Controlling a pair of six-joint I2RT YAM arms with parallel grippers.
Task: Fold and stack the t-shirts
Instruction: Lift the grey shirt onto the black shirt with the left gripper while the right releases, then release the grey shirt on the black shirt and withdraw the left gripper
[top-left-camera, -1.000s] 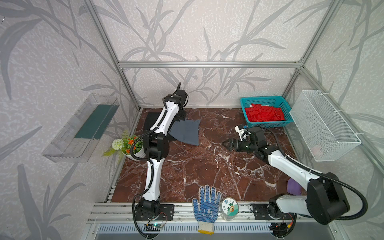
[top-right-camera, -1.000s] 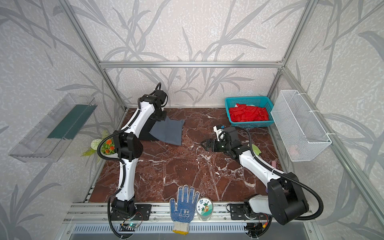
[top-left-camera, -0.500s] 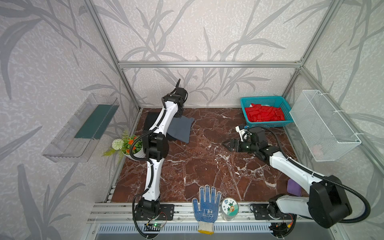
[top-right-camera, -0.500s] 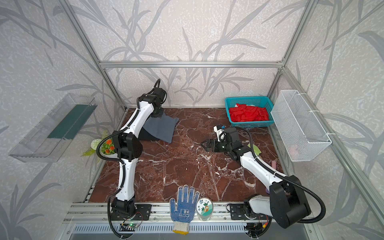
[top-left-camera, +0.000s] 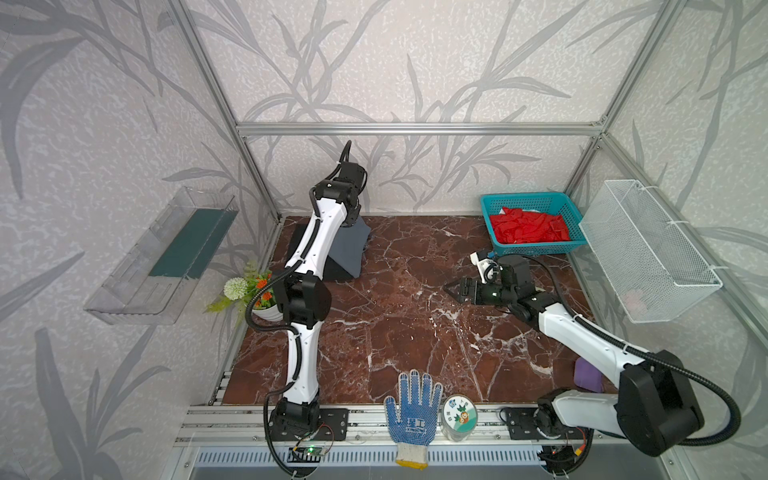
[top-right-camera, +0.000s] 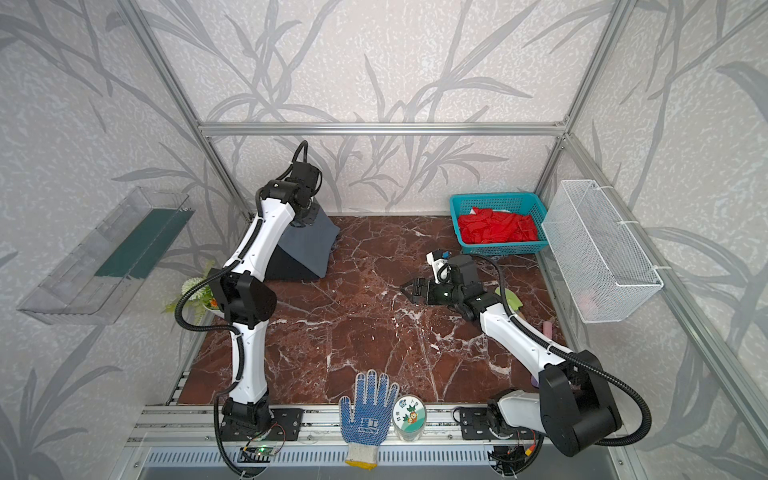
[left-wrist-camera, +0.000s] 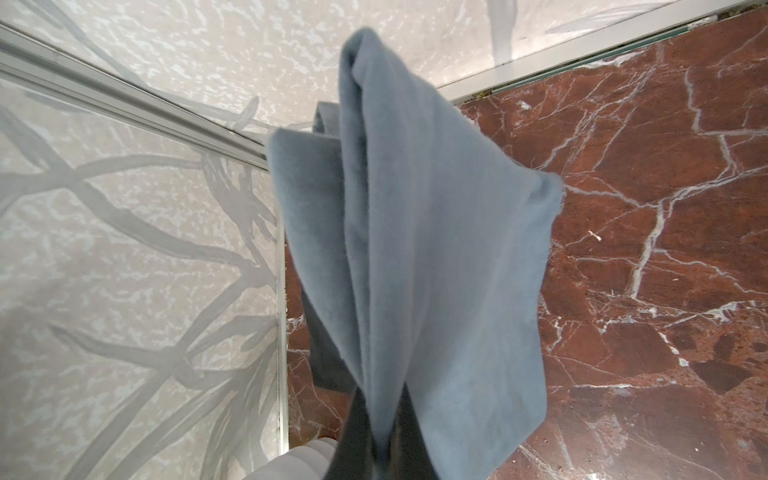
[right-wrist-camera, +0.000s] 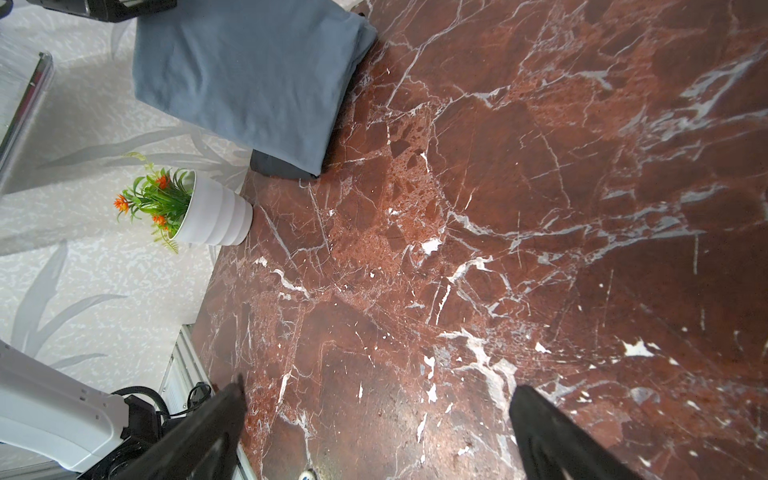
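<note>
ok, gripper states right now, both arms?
left gripper: closed, holding the grey t-shirt up by one edge.
right gripper: open, holding nothing.

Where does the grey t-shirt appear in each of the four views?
In a top view: grey t-shirt, back left corner.
In a top view: grey t-shirt, same corner.
Left wrist: grey t-shirt fills the centre.
Right wrist: grey t-shirt near the flower pot.
Shared landmark: red marble table.
</note>
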